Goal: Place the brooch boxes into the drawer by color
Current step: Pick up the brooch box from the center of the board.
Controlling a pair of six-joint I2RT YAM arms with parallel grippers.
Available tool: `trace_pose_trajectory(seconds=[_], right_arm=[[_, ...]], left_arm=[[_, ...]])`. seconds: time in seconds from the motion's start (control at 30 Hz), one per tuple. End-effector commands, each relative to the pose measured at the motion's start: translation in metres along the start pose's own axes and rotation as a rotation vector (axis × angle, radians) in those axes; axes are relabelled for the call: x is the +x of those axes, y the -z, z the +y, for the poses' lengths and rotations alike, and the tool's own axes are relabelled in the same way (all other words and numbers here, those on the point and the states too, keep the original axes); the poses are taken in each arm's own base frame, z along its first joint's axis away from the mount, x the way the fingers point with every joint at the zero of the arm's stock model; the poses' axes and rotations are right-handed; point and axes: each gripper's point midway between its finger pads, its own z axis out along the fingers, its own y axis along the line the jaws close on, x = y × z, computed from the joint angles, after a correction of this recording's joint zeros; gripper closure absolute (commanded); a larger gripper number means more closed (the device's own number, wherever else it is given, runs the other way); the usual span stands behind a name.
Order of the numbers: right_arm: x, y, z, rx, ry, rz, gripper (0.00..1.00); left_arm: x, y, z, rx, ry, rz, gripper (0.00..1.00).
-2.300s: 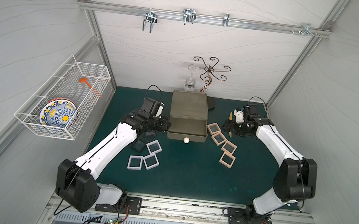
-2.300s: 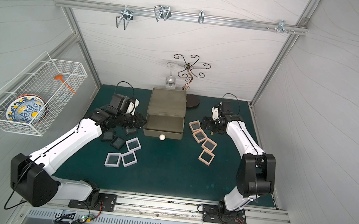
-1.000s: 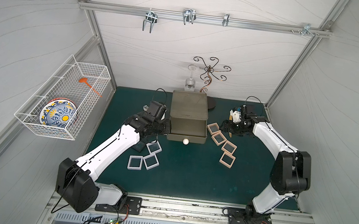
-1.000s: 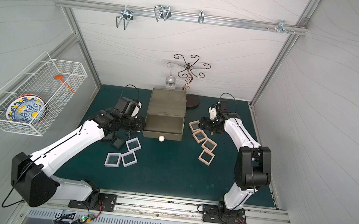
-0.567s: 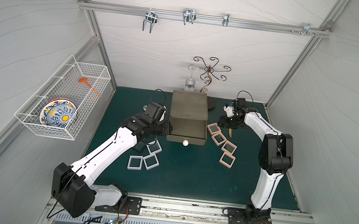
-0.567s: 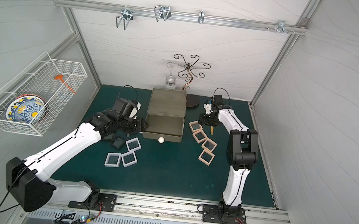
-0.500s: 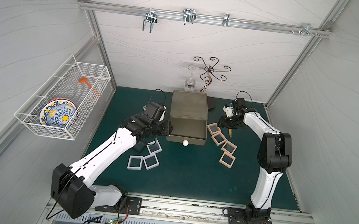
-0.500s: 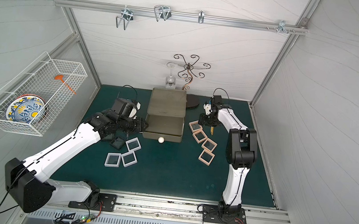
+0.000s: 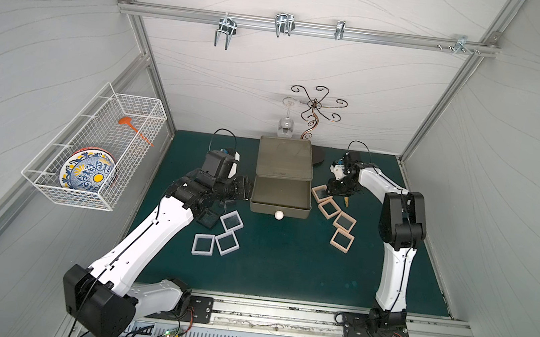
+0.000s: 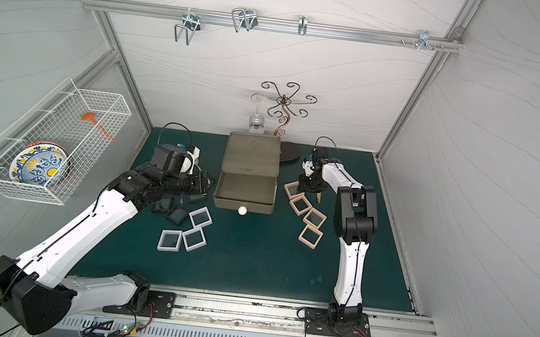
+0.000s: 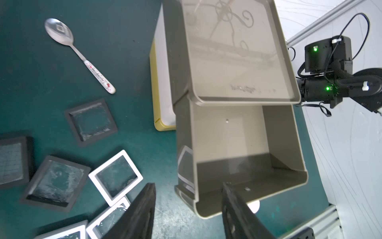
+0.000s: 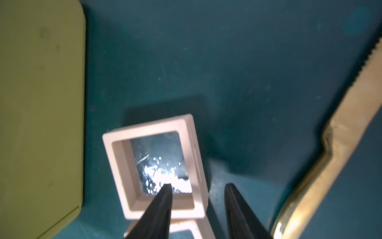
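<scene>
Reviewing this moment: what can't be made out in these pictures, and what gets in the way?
- Lower two drawers: both top views, covered by the open top drawer.
- Black boxes: both top views, partly under the left arm.
- Left gripper: both top views, too small and dark to read.
- Second peach box: right wrist view, cut by the bottom edge and the right gripper.

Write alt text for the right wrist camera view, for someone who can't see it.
The open right gripper straddles one wall of a pink box on a green mat, one finger over its clear window, the other outside. An olive drawer unit fills one side; a serrated knife lies along the opposite side.
</scene>
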Motion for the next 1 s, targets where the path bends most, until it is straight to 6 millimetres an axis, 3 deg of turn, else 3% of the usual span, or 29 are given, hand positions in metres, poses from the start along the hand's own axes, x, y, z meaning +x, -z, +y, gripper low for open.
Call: trace_pose_trajectory(seconds=[0.0,0.17,0.3,0.4,0.5,0.63,0.73,0.8,0.97], right_arm=[[-0.001,-0.007,0.0,0.019,0.012,0.027,0.62],[0.001,-0.017,-0.002,0.041,0.013,0.056,0.69],[0.004,-0.021,-0.005,0.067,0.017,0.064,0.82],[0.003,-0.019,-0.006,0.077,0.016,0.063,0.96],[0.0,-0.006,-0.009,0.097,0.005,0.041,1.0],[-0.02,0.045,-0.008,0.108,-0.022,-0.094,1.0],[-0.036,0.104,-0.001,0.113,-0.044,-0.222,1.0],[-0.04,0.147,0.014,0.079,-0.049,-0.312,1.0],[-0.024,0.223,0.065,-0.031,-0.024,-0.464,1.0]], left_arm=[[-0.009,0.008,-0.001,0.017,-0.05,-0.05,0.45],[-0.005,0.005,0.0,0.027,-0.061,-0.037,0.45],[-0.004,0.006,0.004,0.018,-0.071,-0.042,0.45],[-0.004,0.008,0.005,0.019,-0.077,-0.051,0.45],[-0.004,0.011,0.005,0.024,-0.085,-0.06,0.44],[-0.005,0.015,0.005,0.028,-0.111,-0.075,0.43],[-0.005,0.018,-0.001,0.059,-0.13,-0.083,0.43],[-0.006,0.02,-0.006,0.086,-0.141,-0.091,0.43],[-0.011,0.029,-0.009,0.082,-0.156,-0.098,0.42]])
